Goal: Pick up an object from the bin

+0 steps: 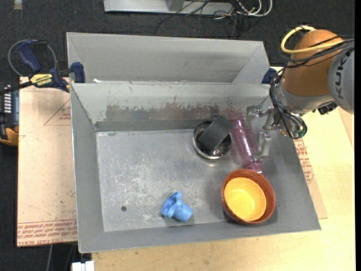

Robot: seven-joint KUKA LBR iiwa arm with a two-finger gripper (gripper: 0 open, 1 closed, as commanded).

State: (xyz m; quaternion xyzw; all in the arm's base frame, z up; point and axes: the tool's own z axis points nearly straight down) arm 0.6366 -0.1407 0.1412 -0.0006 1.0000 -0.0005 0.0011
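Camera view: pincer [264, 141] just beside the pink cylinder [243, 140], its opening impossible to tell.

Orange bowl [244, 199] lower right; blue plastic piece [177, 208] lower centre; steel cup [207, 149] holding dark block [216, 132].

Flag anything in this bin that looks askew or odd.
A dark grey block sits tilted in the small metal bowl, poking above its rim. The pink translucent tube beside it lies slanted against the right wall. Nothing looks spilled.
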